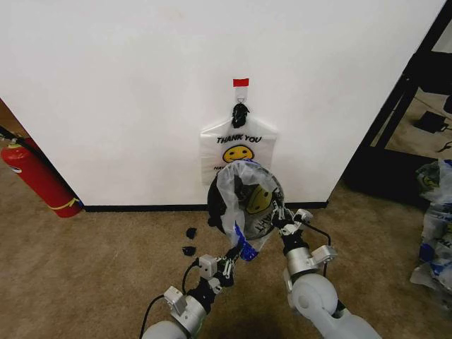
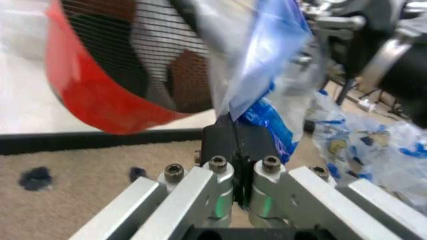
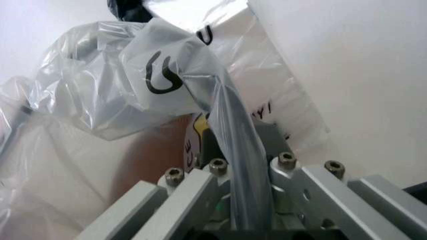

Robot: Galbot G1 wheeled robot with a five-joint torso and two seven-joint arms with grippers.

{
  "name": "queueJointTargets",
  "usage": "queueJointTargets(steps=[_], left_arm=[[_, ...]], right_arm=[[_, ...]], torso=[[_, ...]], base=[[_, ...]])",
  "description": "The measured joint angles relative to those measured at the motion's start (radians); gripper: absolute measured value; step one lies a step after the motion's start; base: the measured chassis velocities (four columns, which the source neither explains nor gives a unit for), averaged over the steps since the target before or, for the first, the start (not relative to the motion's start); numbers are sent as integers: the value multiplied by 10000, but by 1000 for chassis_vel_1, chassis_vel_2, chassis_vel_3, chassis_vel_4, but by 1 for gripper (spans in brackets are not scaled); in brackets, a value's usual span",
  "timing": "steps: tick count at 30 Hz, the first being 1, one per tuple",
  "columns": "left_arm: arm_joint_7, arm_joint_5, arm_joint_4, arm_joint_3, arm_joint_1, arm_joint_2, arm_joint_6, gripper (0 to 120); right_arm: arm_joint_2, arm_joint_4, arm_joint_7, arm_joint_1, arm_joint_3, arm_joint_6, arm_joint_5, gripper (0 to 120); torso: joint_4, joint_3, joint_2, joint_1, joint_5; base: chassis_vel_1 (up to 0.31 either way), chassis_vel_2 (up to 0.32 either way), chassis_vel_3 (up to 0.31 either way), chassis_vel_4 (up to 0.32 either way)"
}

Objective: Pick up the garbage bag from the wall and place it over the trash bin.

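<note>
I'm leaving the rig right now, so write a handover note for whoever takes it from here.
Left hand: shut on the blue-patched handle of the garbage bag, in front of the trash bin.
Right hand: shut on the bag's other side, at the bin's right edge.
Bag: off the wall, stretched between both hands and draped over the bin's mouth. The bin is up off the carpet, in front of the wall.
A second, similar bag hangs flat from the hook; leave it.
Done: bag fetched and brought to the bin.
Left: seat the bag over the rim, then release both hands.
</note>
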Motion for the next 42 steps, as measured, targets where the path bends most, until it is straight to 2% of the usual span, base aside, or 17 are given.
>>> queueJointTargets(steps=[8, 21, 25, 32, 42], left_arm=[[-86, 104, 303, -371, -182, 26, -256, 0], [-101, 177, 285, -494, -149, 51, -378, 0], [-151, 195, 292, -494, -173, 36, -378, 0], [-256, 244, 477, -492, -269, -23, -350, 0], [-257, 221, 476, -599, -225, 35, -370, 0]], right_arm=[[-229, 333, 90, -145, 105, -378, 145, 1], [-661, 233, 330, -130, 719, -984, 58, 1], [-879, 255, 29, -270, 996, -1183, 322, 1], [-1292, 453, -1417, -643, 1543, -1677, 1191, 1], [-1591, -249, -2378, -511, 1843, -1840, 879, 1]], torso=[[0, 0, 0, 0, 0], [0, 0, 0, 0, 1], [-1, 0, 0, 0, 1], [-1, 0, 0, 0, -1], [1, 0, 0, 0, 1]], base=[[0, 0, 0, 0], [0, 0, 0, 0], [0, 0, 0, 0], [0, 0, 0, 0], [0, 0, 0, 0]])
